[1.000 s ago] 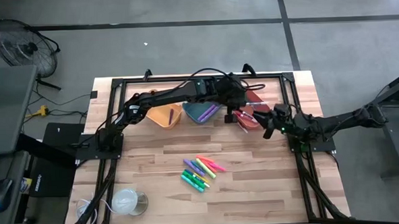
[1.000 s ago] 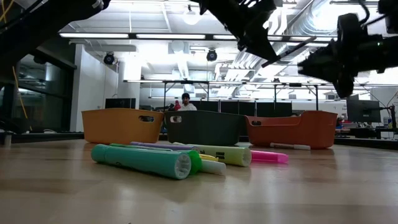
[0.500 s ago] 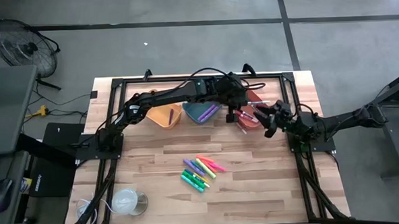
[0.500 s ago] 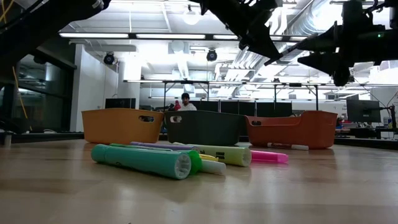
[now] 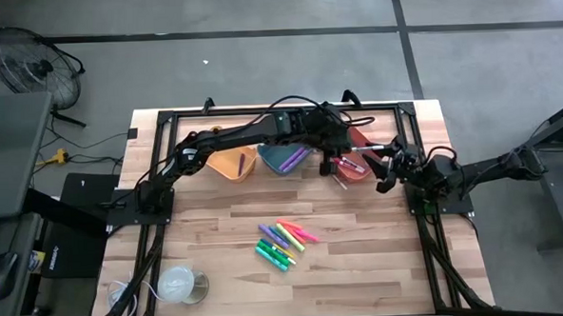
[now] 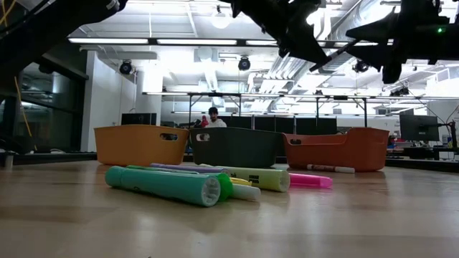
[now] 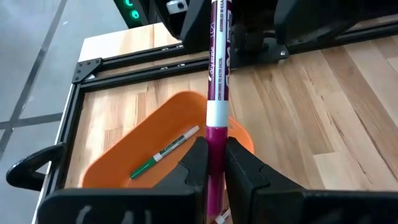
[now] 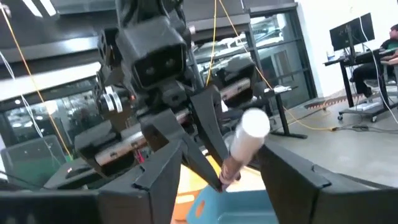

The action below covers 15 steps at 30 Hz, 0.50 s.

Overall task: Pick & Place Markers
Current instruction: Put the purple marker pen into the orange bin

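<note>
High view: my left gripper (image 5: 334, 161) is holding over the red bin (image 5: 357, 178) at the table's far right, the right gripper (image 5: 385, 175) is bringing its fingers up around the free end of the held marker, and the loose markers (image 5: 283, 242) are still lying mid-table. Low view: the right gripper has risen to the held marker, so I'm judging a handover is next. Wrist views: the left fingers are clamped on the magenta marker (image 7: 214, 93) above the bin, where a green-capped pen (image 7: 165, 152) is lying, the barrel's print is unreadable to me, and the right fingers (image 8: 292, 171) are standing apart around the marker's free end.
</note>
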Motion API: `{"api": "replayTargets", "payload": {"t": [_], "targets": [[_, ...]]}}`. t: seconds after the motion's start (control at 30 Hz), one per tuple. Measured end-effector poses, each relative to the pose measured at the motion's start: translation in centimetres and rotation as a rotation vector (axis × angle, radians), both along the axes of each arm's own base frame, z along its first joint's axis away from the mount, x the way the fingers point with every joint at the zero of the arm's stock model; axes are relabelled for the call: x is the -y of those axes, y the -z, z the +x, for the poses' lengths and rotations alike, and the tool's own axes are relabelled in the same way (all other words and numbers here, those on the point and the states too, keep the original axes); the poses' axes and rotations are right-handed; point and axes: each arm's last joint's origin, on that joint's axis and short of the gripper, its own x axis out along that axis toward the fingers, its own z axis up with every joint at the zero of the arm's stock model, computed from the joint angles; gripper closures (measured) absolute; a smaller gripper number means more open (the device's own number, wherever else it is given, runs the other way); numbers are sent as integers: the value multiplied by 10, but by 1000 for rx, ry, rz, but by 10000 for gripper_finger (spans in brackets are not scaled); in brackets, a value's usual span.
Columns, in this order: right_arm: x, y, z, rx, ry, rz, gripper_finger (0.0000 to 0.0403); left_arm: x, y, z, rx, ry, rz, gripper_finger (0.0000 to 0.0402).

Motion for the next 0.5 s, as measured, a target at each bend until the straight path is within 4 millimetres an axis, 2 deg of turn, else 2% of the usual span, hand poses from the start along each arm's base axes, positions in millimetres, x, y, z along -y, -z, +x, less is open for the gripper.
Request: {"api": "replayTargets", "payload": {"t": [0.17,0.37,0.5], "targets": [[0,-2,-1,18,3,1,265,0,0,0,0,5,-14,379],[0,-1,-1,15,10,1,375,1,0,0,-1,9,-29,379],[0,-1,0,24,0,24,377,1,0,0,-2,9,-32,368]]}}
